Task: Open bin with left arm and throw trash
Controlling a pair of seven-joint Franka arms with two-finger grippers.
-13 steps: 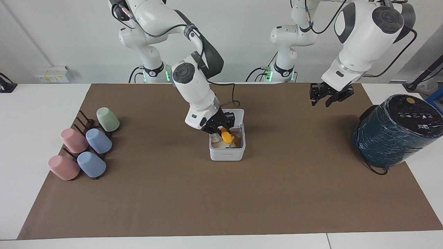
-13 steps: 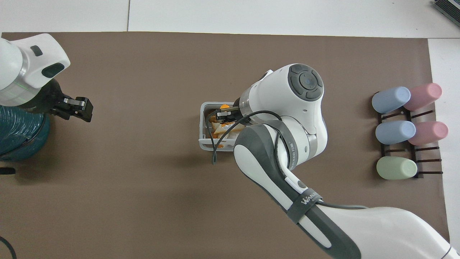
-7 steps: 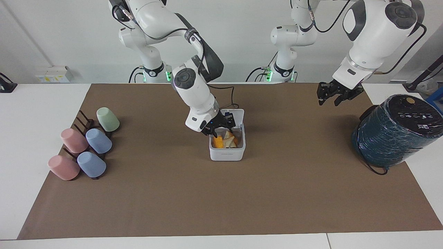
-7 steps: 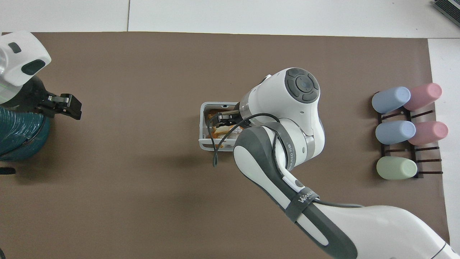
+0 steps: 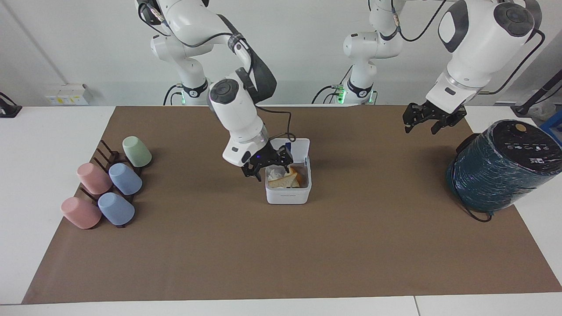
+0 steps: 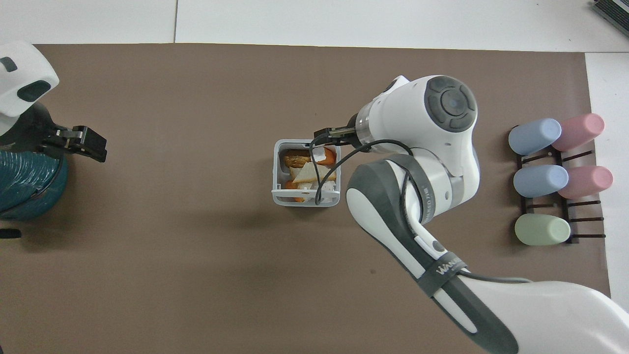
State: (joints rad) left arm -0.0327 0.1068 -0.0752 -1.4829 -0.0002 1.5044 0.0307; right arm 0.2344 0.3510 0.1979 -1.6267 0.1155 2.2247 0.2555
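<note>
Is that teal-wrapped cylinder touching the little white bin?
Apart. The facing view shows bare brown mat between the cylinder and the bin.

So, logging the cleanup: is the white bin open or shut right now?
Open. The bin's lid stands up at its robot-side edge, and bread wedges and orange pieces show inside.

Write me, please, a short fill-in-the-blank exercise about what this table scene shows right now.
1. The white bin in the middle of the mat has its lid ____.
2. The trash lies ____ the bin.
3. The right gripper, open at the bin's rim, holds ____.
4. The left gripper hangs over the mat near the dark-teal ____.

Missing words: open; inside; nothing; cylinder.
</note>
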